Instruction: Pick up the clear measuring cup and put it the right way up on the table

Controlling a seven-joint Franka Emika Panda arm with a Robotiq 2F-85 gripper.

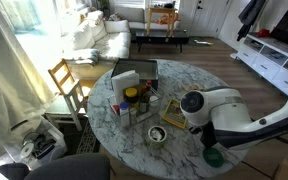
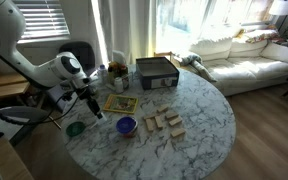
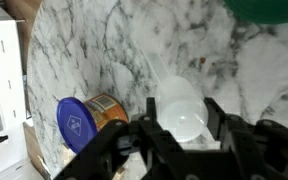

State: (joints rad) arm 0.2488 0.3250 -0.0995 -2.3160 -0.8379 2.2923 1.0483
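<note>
The clear measuring cup (image 3: 176, 100) lies between my gripper's (image 3: 182, 112) two black fingers in the wrist view. Its rounded end faces the camera and both fingers press against its sides, just over the white, grey-veined marble table (image 3: 104, 50). In both exterior views the gripper (image 1: 208, 140) (image 2: 92, 106) is low at the near edge of the round table (image 1: 199, 85) (image 2: 209, 115). The cup itself is too small to make out there.
A blue-lidded tin (image 3: 79, 122) lies close beside the gripper and a green dish (image 2: 76, 128) sits near the table edge. Wooden blocks (image 2: 164, 122), a yellow book (image 2: 121, 102), a dark box (image 2: 156, 72) and bottles (image 1: 134, 100) stand further in.
</note>
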